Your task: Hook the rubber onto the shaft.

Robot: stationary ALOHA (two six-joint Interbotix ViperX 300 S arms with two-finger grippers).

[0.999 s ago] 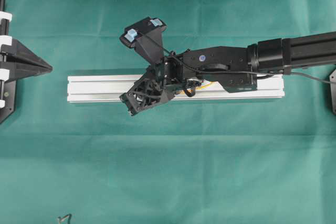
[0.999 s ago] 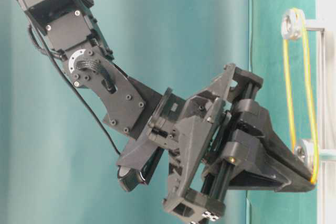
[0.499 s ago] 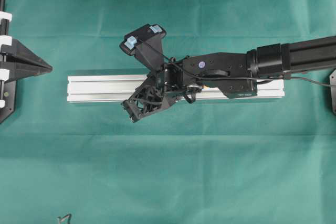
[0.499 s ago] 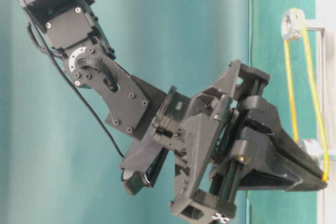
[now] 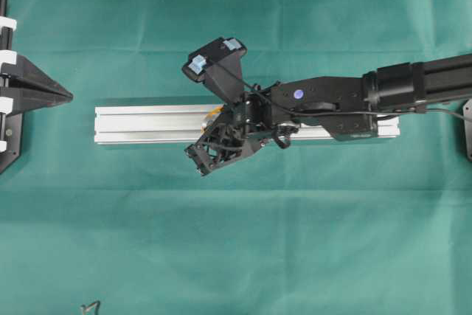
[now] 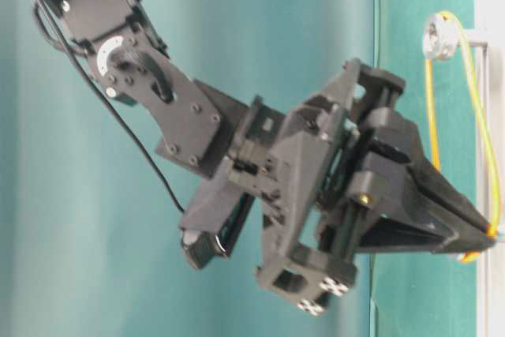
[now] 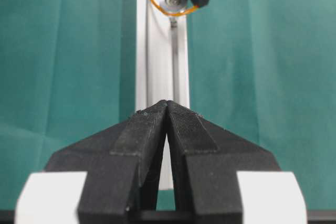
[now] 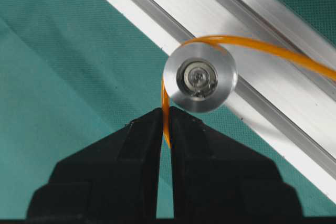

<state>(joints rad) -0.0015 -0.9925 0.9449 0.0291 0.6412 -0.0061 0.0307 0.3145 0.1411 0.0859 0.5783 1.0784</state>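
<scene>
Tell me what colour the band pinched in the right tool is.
Orange. The rubber band shows best in the right wrist view, pinched in the right tool.

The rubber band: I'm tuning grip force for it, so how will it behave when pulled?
The rubber band is thin and bends around the pulley, so probably floppy and stretchy. Pinched in the right gripper, such a thin strand might slip or snap back if released.

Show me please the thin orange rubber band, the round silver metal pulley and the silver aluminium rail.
thin orange rubber band [image 8: 265, 49], right wrist view, its stretched strand.
round silver metal pulley [image 8: 199, 77], right wrist view, its face.
silver aluminium rail [image 5: 144, 124], overhead view, its bare left part.
</scene>
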